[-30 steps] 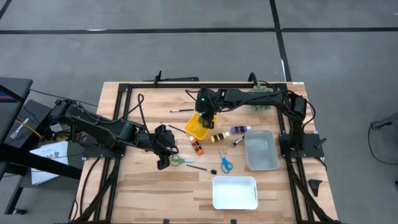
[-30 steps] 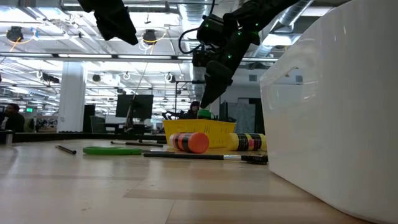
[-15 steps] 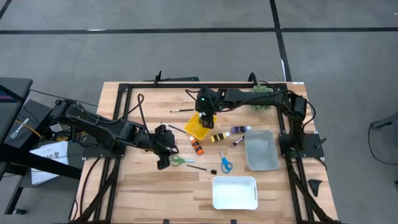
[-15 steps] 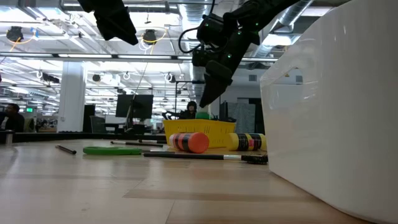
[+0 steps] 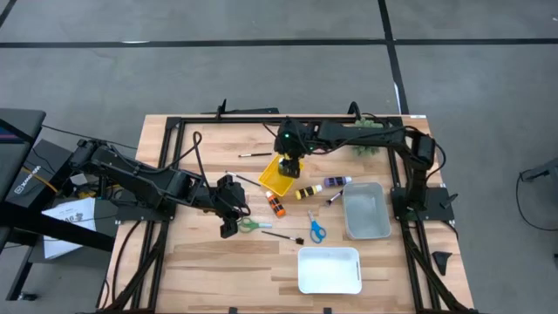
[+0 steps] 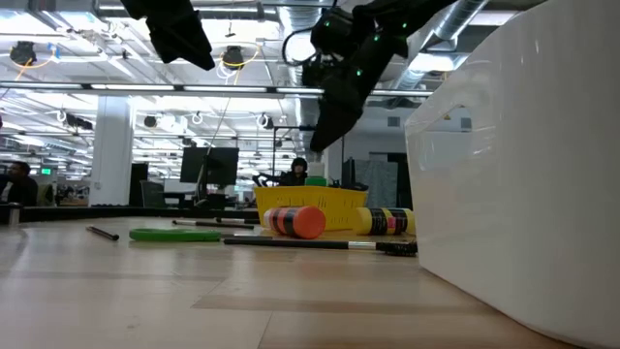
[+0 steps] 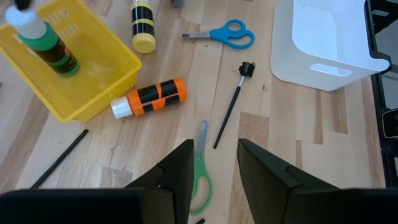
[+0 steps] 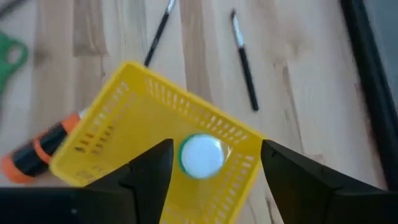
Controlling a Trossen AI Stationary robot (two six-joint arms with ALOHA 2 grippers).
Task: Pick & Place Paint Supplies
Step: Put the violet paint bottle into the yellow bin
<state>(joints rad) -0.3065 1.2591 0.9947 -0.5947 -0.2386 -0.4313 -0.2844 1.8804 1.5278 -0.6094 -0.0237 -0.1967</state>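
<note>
A green paint bottle (image 7: pixel 53 51) with a white cap (image 8: pixel 201 155) stands in the yellow basket (image 5: pixel 277 178). My right gripper (image 8: pixel 216 148) hangs open above it, its fingers either side of the cap and clear of it (image 6: pixel 325 131). On the table lie an orange bottle (image 5: pixel 276 206), a yellow bottle (image 5: pixel 307 192) and a purple bottle (image 5: pixel 337 181). Thin dark brushes lie at the far side (image 5: pixel 254 154), left of the basket (image 5: pixel 248 180) and nearer the front (image 5: pixel 281 235). My left gripper (image 7: pixel 214 155) hovers mostly shut above green scissors (image 5: pixel 253 224), holding nothing.
Blue scissors (image 5: pixel 315 228) lie near the front brush. A grey bin (image 5: pixel 366 211) stands at the right and a white bin (image 5: pixel 329 270) at the near edge. A spiky green plant (image 5: pixel 366 135) sits at the far right under the right arm.
My right gripper has opened, let go of the green bottle in the yellow basket and risen a little above it. The bottle stays standing in the basket.
</note>
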